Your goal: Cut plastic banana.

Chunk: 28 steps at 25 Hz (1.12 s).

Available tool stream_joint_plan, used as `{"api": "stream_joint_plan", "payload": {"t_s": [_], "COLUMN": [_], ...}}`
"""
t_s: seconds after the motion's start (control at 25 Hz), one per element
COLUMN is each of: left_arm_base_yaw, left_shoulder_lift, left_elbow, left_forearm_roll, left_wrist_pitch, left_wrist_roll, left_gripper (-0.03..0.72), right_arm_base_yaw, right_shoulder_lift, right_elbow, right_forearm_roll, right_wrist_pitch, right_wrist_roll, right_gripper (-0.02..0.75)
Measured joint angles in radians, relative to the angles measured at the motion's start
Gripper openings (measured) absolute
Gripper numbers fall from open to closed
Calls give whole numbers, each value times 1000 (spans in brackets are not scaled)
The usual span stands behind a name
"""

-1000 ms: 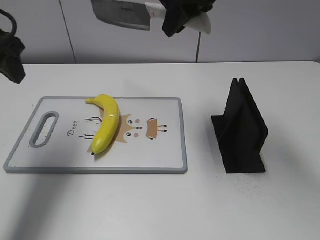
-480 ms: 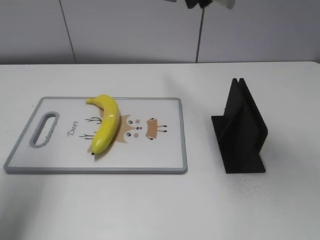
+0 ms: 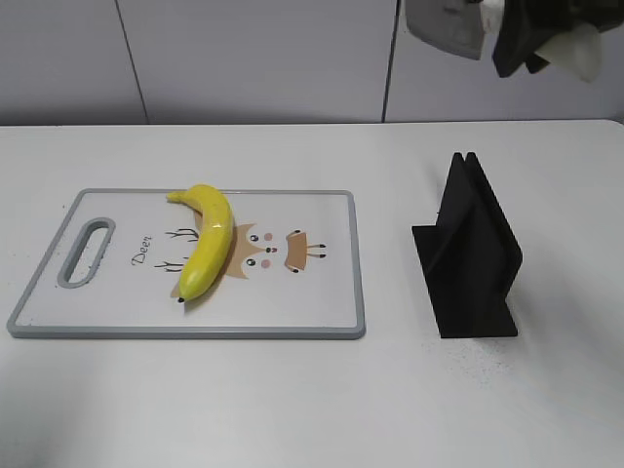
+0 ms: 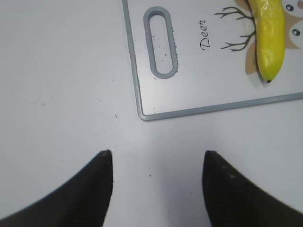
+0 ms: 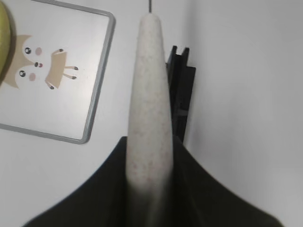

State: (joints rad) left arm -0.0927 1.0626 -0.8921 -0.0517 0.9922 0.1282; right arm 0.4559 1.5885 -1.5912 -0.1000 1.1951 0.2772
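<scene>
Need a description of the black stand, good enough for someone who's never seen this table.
On the white table, look right of the grey-rimmed cutting board. The stand sits alone there: matte black, upright, with a slot along its top. Nothing else on the table is black.

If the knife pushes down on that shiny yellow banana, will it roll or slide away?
It might. The glossy yellow plastic banana looks smooth and hard, so it would probably slip on the flat white cutting board rather than grip it. It lies on its curved side, with nothing holding it, so a push off-centre would likely spin it. It looks stiff, not squashy.
</scene>
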Motion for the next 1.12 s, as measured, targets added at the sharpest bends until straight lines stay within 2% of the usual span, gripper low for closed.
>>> {"api": "stream_joint_plan", "payload": {"t_s": [0.28, 0.56, 0.76, 1.12], "left_arm_base_yaw": [-1, -1, -1, -1], "left_shoulder_lift": [-72, -81, -81, -81], "left_elbow": [32, 32, 32, 32], "left_forearm_roll": [0, 0, 0, 0], "left_wrist_pitch": [-10, -14, -14, -16], "left_wrist_roll": [0, 0, 0, 0], "left_gripper": [582, 575, 574, 574], "right_arm_base_yaw": [0, 0, 0, 0], "right_shoulder_lift": [-148, -186, -186, -148], "right_elbow": [270, 504, 576, 611], "right_forearm_roll": [-40, -38, -23, -21], "right_wrist_pitch": [-106, -225, -296, -352], "right_wrist_roll": [122, 186, 200, 222], "right_gripper": [184, 184, 184, 184]}}
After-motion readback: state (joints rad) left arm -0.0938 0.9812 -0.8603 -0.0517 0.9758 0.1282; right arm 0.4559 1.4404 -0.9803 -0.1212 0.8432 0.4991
